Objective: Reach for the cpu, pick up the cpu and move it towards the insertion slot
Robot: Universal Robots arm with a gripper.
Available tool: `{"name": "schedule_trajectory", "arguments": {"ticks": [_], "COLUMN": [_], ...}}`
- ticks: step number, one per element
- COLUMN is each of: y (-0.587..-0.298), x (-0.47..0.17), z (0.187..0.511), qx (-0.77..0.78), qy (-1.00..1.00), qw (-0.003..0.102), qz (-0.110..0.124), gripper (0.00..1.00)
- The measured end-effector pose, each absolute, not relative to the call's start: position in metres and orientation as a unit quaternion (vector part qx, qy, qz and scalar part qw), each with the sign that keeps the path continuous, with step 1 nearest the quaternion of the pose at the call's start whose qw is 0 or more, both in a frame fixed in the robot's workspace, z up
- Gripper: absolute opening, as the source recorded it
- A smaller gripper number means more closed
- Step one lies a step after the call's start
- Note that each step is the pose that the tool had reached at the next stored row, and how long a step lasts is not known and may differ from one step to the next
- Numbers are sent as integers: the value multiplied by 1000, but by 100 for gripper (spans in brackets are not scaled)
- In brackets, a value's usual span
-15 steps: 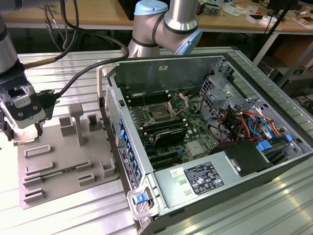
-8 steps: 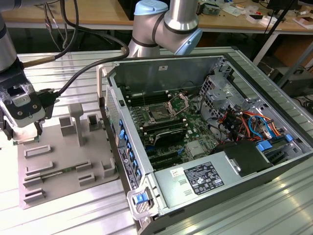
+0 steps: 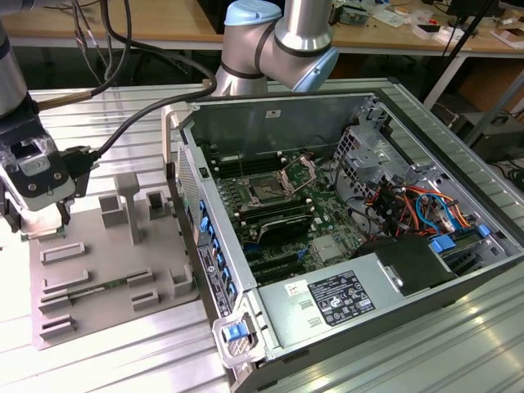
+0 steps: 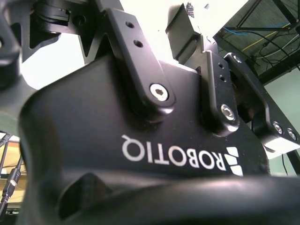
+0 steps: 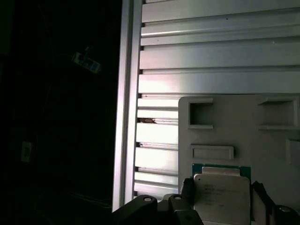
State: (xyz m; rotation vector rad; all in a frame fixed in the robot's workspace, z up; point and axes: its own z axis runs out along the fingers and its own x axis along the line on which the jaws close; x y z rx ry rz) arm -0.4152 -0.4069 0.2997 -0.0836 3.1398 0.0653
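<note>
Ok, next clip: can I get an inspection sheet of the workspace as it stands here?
Surface: slatted aluminium table carrying a grey tray and an open computer case.
Job's things: chip over the tray, right at the end effector; socket on the green board inside the case, far from the chip.
Clutter: small loose items on the wooden bench behind.
Grippers: end effector at the exterior view's left, above the tray's corner; chip held between the fingers.
Cables: black cables running to the end effector; coloured wires inside the case.
Surroundings: benches behind the table.
</note>
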Motion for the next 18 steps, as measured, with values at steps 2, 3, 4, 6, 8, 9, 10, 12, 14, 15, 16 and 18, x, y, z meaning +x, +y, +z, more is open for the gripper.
{"name": "schedule_trajectory", "arguments": {"ticks": [2, 3, 4, 6, 8, 9, 10, 12, 14, 15, 16, 18], "y": [-407, -407, -407, -407, -407, -407, -407, -407, -407, -407, -407, -407], "x": [-415, -415, -415, -415, -415, -415, -415, -415, -415, -415, -415, -415], "z": [300, 301, 301, 302, 302, 303, 303, 303, 304, 304, 305, 305], "qx": [-27, -27, -27, -27, -27, -27, -27, -27, -27, -27, -27, -27], "qy": [999, 999, 999, 999, 999, 999, 999, 999, 999, 999, 999, 999], "qw": [0, 0, 0, 0, 0, 0, 0, 0, 0, 0, 0, 0], "qz": [21, 21, 21, 21, 21, 21, 21, 21, 21, 22, 22, 22], "gripper": [55, 55, 55, 55, 55, 55, 55, 55, 55, 55, 55, 55]}}
